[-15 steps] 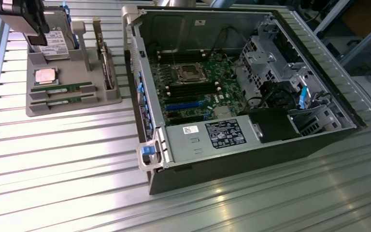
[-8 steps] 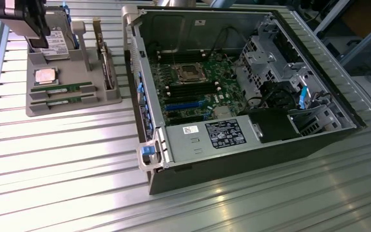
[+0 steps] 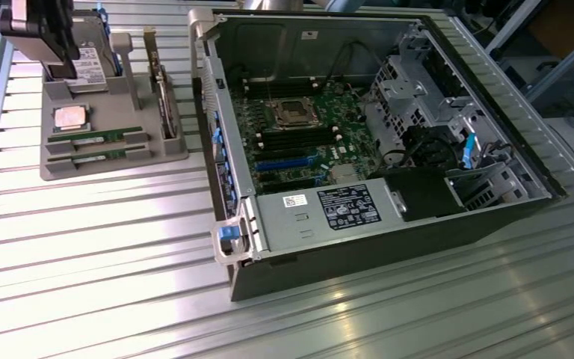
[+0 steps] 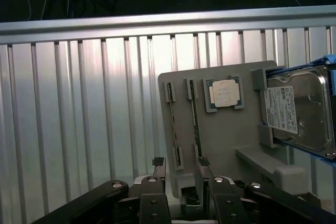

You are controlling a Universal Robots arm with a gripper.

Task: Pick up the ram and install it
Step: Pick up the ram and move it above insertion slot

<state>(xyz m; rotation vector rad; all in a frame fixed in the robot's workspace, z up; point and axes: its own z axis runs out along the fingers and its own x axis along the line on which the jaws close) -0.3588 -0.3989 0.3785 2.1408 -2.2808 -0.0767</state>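
Two alike green ram sticks lie side by side in slots of a grey holder [image 3: 117, 166] at the exterior view's left: one ram [image 3: 98, 137] nearer the CPU, the other ram [image 3: 98, 155] nearer the holder's front edge. In the wrist view they appear edge-on as thin strips, ram [image 4: 195, 114] and ram [image 4: 171, 124]. My gripper [image 3: 60, 66] hangs above the holder's far end, near the hard drive, clear of both sticks. Its fingers [image 4: 157, 162] stand apart, so the gripper [image 4: 180, 162] is open with nothing in it.
The holder also carries a square silver CPU [image 3: 71, 117], a hard drive [image 4: 296, 108] and an upright expansion card [image 3: 167, 97]. The open computer case [image 3: 367, 247] lies at the exterior view's right, its motherboard showing black memory slots [image 3: 292, 139]. A ribbed metal table [image 3: 87, 262] lies underneath.
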